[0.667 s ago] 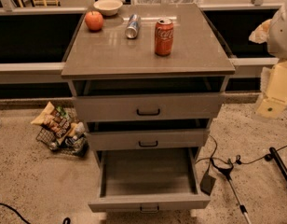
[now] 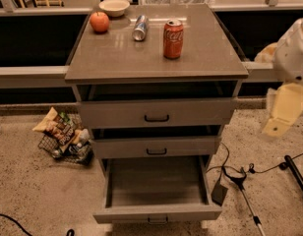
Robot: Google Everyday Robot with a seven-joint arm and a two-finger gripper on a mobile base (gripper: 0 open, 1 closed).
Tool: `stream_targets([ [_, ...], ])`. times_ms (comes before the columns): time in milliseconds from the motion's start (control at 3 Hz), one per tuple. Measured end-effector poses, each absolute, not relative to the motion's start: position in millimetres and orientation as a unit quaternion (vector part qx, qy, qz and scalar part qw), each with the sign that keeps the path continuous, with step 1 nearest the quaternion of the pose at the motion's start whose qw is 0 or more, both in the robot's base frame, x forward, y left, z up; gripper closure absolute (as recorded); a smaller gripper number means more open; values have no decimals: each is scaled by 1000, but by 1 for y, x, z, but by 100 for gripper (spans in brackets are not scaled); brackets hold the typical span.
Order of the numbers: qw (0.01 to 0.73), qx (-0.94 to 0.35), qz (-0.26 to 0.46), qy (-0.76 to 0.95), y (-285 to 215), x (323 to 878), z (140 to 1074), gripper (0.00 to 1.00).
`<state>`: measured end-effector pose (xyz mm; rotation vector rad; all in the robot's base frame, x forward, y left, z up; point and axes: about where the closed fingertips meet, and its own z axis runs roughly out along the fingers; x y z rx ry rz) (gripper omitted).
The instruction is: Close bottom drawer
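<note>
The bottom drawer (image 2: 157, 212) stands pulled far out of the grey cabinet (image 2: 80, 93), its wide shallow tray bare and its small black bar handle (image 2: 157, 220) at the lower edge of the view. It looks rigid and light, likely to slide on runners, so a flat push on the front panel near the handle should serve better than any grasp. It lies below and well to the left of the pincer (image 2: 284, 111), which hangs in the air beside the cabinet's right flank, well apart from it; it is fully open. Up and left of the pincer, the worktop (image 2: 117, 58) carries a red cola can (image 2: 172, 38), a tipped silver can (image 2: 139, 27), an apple (image 2: 99, 21) and a bowl (image 2: 114, 6).
</note>
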<state>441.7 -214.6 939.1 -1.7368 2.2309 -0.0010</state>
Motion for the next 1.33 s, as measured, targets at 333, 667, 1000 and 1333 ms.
stream_targets([
  [333, 138, -619, 67, 770, -199, 442, 869, 0],
  [667, 113, -624, 144, 760, -171, 427, 796, 0],
  [1000, 113, -624, 144, 760, -171, 427, 796, 0],
  [1333, 103, -630, 156, 754, -167, 428, 763, 0],
])
